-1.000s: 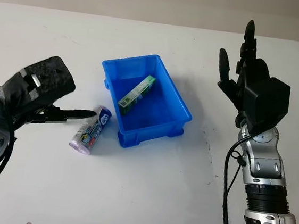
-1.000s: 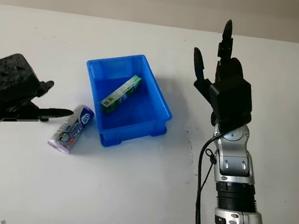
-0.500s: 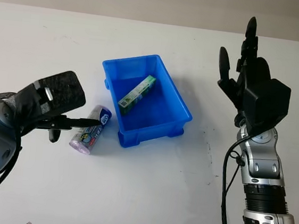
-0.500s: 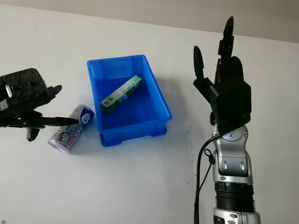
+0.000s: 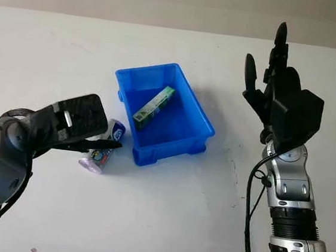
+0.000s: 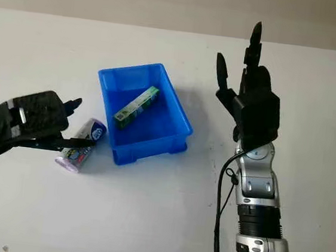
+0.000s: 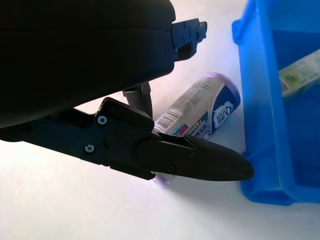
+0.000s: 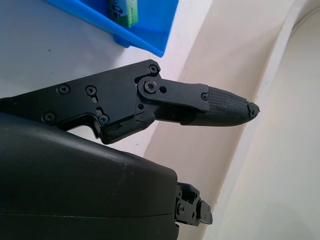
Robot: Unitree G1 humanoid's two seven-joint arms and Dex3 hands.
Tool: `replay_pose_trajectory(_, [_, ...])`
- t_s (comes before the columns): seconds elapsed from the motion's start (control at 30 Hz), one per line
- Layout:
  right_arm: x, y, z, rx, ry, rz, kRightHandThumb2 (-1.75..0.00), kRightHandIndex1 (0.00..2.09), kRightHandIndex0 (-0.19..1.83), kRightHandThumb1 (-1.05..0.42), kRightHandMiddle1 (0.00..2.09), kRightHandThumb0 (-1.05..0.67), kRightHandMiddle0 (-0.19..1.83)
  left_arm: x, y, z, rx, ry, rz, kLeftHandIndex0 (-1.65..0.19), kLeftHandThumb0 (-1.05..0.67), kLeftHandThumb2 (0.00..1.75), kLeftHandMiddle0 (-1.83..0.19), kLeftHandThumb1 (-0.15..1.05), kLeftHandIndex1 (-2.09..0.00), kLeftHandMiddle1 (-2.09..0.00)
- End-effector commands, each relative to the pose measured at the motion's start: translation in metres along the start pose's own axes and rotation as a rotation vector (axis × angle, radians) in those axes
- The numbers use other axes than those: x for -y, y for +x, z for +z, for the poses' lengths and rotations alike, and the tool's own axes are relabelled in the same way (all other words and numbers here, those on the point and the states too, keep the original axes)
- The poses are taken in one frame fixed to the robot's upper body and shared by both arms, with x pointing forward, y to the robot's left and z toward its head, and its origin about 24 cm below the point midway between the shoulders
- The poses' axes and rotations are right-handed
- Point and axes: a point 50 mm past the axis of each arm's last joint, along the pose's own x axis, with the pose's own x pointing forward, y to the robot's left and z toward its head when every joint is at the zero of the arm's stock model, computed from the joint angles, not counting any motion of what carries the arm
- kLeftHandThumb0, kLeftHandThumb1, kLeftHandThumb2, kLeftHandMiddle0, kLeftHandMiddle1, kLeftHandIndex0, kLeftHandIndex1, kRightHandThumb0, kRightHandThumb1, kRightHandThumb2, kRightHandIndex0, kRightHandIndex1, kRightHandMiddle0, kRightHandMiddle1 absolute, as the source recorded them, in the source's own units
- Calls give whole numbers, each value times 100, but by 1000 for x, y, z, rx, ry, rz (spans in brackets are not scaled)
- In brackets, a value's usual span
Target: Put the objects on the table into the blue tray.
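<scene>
The purple canister [image 5: 101, 148] lies on its side on the table [image 5: 164, 222], just left of the blue tray [image 5: 202, 119], long axis running toward the middle of the tray's left side. The left hand [image 5: 75, 125] hovers directly over it, open, holding nothing; the right hand [image 5: 279, 92] stands raised and open, well apart beyond the tray

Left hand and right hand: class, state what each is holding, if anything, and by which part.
Nothing is held. The left hand is open over the lying bottle, not gripping it; the right hand is open, raised right of the blue tray.
</scene>
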Motion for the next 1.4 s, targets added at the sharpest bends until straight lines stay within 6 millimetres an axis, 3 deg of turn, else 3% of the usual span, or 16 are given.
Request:
replay_pose_trajectory(0.0, [2,-1,2,20,21,-17,-56,0,-19,-105,0,-72,-19,10,6,-5,-36,17,-53,19,-83,24,19,105,0,0])
replay_pose_trajectory(0.23, [4,-2,4,36,42,-28,-57,0,-19,-105,0,-71,-19,15,12,-8,-42,132,-42,19,-78,16,19,105,0,0])
replay_pose_trajectory(0.47, [6,-3,5,63,67,-35,-57,0,-19,-105,0,-68,-19,23,17,-17,-22,428,-56,19,-75,26,19,105,0,0])
replay_pose_trajectory(0.57, [8,-4,5,69,78,-33,-57,0,-19,-105,0,-68,-19,27,19,-20,-6,535,-67,16,-73,29,7,105,-2,-7])
replay_pose_trajectory(0.6, [8,-4,5,70,79,-33,-56,0,-19,-105,0,-68,-19,29,19,-21,9,557,-66,11,-72,29,0,105,-6,-37])
replay_pose_trajectory(0.63, [9,-4,6,70,78,-34,-56,0,-19,-105,0,-68,-19,30,20,-22,30,579,-57,4,-71,29,9,105,-12,-96])
replay_pose_trajectory(0.67, [10,-4,6,71,80,-36,-56,0,-19,-105,0,-68,-19,32,20,-23,50,596,-51,-2,-71,30,2,105,-27,-151])
replay_pose_trajectory(0.7, [10,-4,6,73,80,-37,-55,0,-19,-105,0,-68,-19,34,21,-23,68,620,-49,-5,-72,31,-37,105,-117,-186])
replay_pose_trajectory(0.73, [11,-3,6,76,76,-40,-55,0,-19,-105,0,-68,-19,35,21,-24,78,640,-55,1,-72,32,-54,105,-162,-197])
replay_pose_trajectory(0.8, [11,-3,7,81,64,-43,-55,0,-19,-105,0,-68,-19,37,21,-23,84,690,-69,-12,-72,36,-54,105,-200,-207])
replay_pose_trajectory(0.83, [11,-2,7,85,63,-43,-55,0,-19,-105,0,-68,-19,38,21,-23,87,722,-69,-8,-72,37,-48,105,-204,-208])
replay_pose_trajectory(0.9, [12,-2,8,91,66,-44,-54,0,-19,-105,0,-68,-19,40,21,-21,98,810,-63,11,-73,40,-36,105,-205,-209])
replay_pose_trajectory(1.0, [13,-2,8,96,69,-46,-53,0,-19,-105,0,-68,-19,44,21,-20,117,924,-42,18,-69,45,-39,105,-170,-209])
replay_pose_trajectory(1.13, [15,-1,8,96,55,-50,-52,0,-19,-105,0,-68,-19,47,23,-20,121,985,-35,18,-59,47,-89,105,-183,-209])
replay_pose_trajectory(1.37, [16,0,8,103,50,-47,-52,0,-19,-105,0,-68,-19,53,25,-22,158,1013,8,17,-51,44,-97,105,-191,-209])
